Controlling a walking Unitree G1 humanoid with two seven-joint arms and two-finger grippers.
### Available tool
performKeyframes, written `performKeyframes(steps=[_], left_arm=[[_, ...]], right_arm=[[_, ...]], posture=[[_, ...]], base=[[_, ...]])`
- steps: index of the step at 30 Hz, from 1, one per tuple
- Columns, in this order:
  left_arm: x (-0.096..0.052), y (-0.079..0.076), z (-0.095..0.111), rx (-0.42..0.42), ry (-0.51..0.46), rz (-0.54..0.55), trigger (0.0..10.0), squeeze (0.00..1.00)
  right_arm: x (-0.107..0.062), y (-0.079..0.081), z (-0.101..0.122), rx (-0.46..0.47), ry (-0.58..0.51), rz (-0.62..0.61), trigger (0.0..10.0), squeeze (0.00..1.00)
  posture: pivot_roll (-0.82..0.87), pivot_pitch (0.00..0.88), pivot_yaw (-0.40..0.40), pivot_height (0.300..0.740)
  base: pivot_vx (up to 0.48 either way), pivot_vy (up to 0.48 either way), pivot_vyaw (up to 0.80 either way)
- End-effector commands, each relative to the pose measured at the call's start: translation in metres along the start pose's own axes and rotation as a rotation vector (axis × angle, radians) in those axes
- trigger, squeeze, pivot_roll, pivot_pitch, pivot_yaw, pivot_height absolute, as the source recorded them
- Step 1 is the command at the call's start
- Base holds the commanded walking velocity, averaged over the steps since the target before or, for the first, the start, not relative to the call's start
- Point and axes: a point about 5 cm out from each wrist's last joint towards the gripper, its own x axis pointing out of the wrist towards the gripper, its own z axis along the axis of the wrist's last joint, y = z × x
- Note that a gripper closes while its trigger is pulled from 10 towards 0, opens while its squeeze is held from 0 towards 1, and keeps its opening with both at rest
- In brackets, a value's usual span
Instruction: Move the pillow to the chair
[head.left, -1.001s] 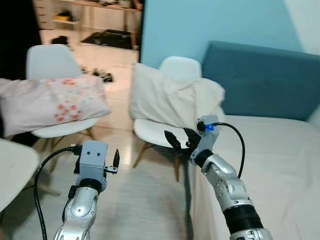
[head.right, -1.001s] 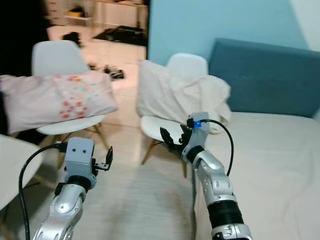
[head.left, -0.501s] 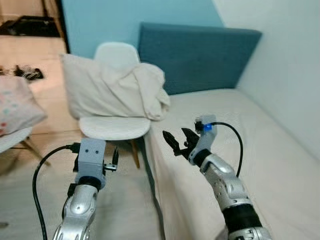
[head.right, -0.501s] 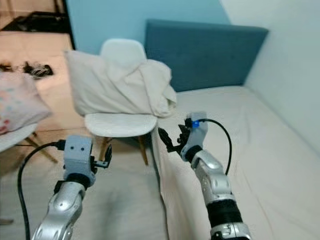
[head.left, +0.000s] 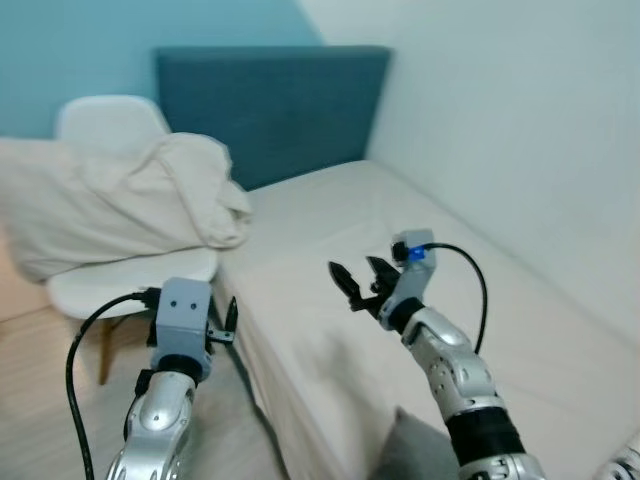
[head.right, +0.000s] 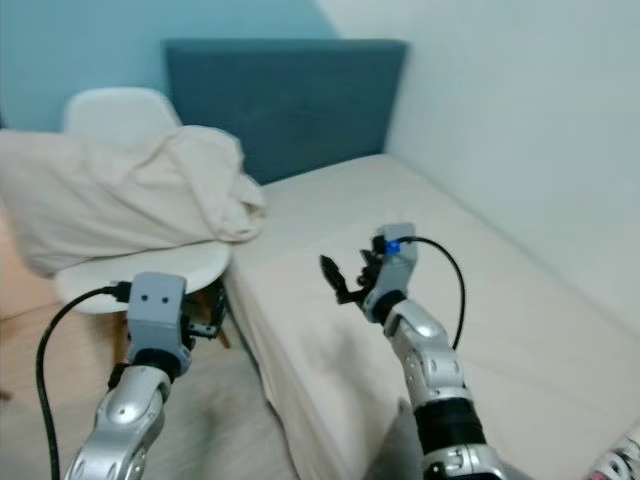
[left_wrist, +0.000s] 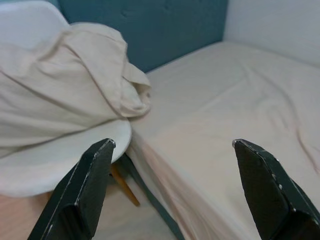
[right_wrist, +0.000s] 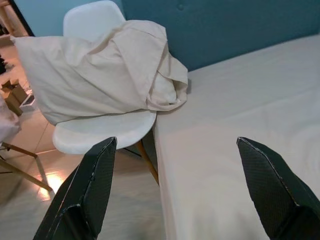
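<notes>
Bed (head.left: 420, 260) ahead; left gripper (left_wrist: 175, 195), right gripper (right_wrist: 180, 190) spread wide, empty.

Bed (head.left: 420, 230) running along the right wall, covered in a plain cream sheet, smooth with a few soft creases. Dark teal padded headboard (head.left: 270, 105) standing at the far end. Pale white wall (head.left: 520, 120) to the right, light blue wall (head.left: 80, 40) behind. Strip of light wooden floor (head.left: 40, 400) down the left. Something grey (head.left: 415, 450) at the bottom edge, too blurred to tell
</notes>
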Motion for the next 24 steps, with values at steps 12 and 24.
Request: performKeyframes(steps=[12, 24], left_arm=[[-0.0022, -0.0013, -0.0059, -0.034, 0.027, -0.008, 10.0, 0.0], [-0.0016, -0.0003, -0.006, -0.044, 0.031, -0.008, 10.0, 0.0]], right_arm=[[-0.0026, -0.0037, -0.0025, 0.005, 0.014, -0.019, 10.0, 0.0], [-0.0021, -0.0035, -0.0019, 0.008, 0.015, -0.018, 10.0, 0.0]], posture=[[-0.02, 0.0, -0.103, 0.74], [-0.02, 0.0, -0.105, 0.74]], base=[[0.0, 0.0, -0.8], [0.0, 0.037, -0.8]])
